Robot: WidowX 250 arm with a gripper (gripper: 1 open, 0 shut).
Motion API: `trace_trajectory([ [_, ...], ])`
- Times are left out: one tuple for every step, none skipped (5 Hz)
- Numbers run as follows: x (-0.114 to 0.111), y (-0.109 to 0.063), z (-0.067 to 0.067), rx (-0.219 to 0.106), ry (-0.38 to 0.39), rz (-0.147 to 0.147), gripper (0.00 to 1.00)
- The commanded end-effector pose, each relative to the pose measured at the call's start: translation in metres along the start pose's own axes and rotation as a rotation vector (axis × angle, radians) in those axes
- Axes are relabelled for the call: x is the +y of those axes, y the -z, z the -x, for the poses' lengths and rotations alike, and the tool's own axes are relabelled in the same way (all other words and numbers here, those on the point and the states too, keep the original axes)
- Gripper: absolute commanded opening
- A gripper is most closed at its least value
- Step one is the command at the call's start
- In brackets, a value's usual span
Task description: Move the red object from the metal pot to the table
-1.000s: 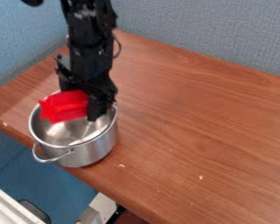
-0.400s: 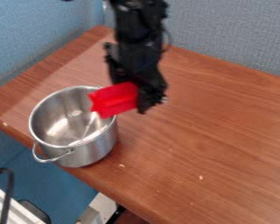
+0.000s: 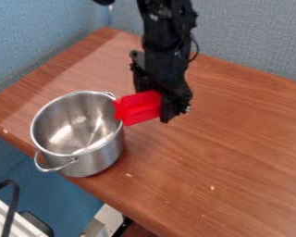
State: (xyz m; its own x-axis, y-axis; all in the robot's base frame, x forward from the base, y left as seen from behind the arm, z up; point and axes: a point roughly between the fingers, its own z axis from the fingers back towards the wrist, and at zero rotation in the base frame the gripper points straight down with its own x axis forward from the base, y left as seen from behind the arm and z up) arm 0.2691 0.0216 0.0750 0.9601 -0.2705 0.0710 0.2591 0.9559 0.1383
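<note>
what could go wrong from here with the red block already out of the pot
1. The gripper holds the red object by one end, with most of it sticking out sideways; it might twist or slip before being set down.
2. The red object hangs right beside the rim of the metal pot; released here, it could strike the rim or drop back in instead of landing on the table.

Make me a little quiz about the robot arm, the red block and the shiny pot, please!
1. True or false: the red object lies inside the metal pot.
2. What grips the red object? A) the gripper B) nothing
3. What does the metal pot stand on?

Key:
1. False; it is held up beside the pot's rim.
2. A
3. The table.
</note>
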Motion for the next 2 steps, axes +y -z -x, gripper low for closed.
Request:
trace_trajectory([
  [0.0080,-0.0037,-0.0122,-0.027,-0.108,-0.027,0.00],
  [0.0075,0.0029,-0.0155,0.004,-0.202,-0.030,0.00],
])
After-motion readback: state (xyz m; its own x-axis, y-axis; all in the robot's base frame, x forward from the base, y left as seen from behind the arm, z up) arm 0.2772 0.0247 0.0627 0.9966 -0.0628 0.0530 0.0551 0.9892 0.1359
